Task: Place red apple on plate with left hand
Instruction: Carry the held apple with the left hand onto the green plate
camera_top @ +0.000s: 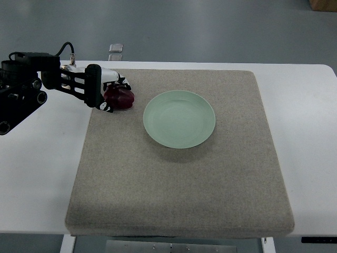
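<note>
A dark red apple (pixel 121 98) lies on the grey mat (pixel 179 174) near its far left corner. My left hand (pixel 112 93) comes in from the left edge and its fingers are curled around the apple, above and below it. A pale green plate (pixel 179 119) sits empty on the mat, a short way to the right of the apple. The right arm does not show.
The mat lies on a white table (pixel 305 105). A small clear object (pixel 116 48) sits on the floor beyond the table's far edge. A brown box corner (pixel 323 5) shows at the top right.
</note>
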You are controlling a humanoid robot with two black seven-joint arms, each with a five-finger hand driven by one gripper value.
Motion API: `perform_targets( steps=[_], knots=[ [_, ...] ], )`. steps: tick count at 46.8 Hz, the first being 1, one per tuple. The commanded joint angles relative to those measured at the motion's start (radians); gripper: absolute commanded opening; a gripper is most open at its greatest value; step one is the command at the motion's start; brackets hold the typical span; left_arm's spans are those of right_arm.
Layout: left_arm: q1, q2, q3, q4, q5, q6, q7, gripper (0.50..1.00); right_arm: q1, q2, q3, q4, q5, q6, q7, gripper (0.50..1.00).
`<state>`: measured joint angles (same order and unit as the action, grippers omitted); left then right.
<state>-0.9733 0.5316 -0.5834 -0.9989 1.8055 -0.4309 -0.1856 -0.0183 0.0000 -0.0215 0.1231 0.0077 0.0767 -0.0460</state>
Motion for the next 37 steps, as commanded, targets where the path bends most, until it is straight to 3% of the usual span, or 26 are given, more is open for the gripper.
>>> perform_targets(
  steps=[1, 7, 13, 26, 28, 31, 37],
  knots=[
    [-0.024, 0.002, -0.016, -0.029, -0.012, 0.003, -0.001, 0.500, 0.000, 0.000, 0.000, 0.001, 0.000, 0.000, 0.000, 0.928],
    [-0.039, -0.008, -0.023, -0.086, -0.031, 0.000, -0.014, 0.500, 0.000, 0.000, 0.000, 0.000, 0.000, 0.000, 0.000, 0.928],
    [-0.030, -0.091, -0.018, -0.115, -0.029, -0.002, -0.017, 0.500, 0.000, 0.000, 0.000, 0.000, 0.000, 0.000, 0.000, 0.928],
    [-0.024, -0.194, 0.010, -0.092, -0.015, 0.000, -0.014, 0.500, 0.000, 0.000, 0.000, 0.001, 0.000, 0.000, 0.000, 0.930],
    [-0.024, -0.197, 0.014, -0.080, -0.015, 0.000, -0.012, 0.565, 0.000, 0.000, 0.000, 0.000, 0.000, 0.000, 0.000, 0.928],
    [-0.022, -0.209, 0.016, -0.070, -0.015, 0.001, -0.012, 0.598, 0.000, 0.000, 0.000, 0.000, 0.000, 0.000, 0.000, 0.930],
    [-0.018, -0.240, 0.027, -0.060, -0.017, 0.001, -0.012, 0.795, 0.000, 0.000, 0.000, 0.000, 0.000, 0.000, 0.000, 0.928]
  ],
)
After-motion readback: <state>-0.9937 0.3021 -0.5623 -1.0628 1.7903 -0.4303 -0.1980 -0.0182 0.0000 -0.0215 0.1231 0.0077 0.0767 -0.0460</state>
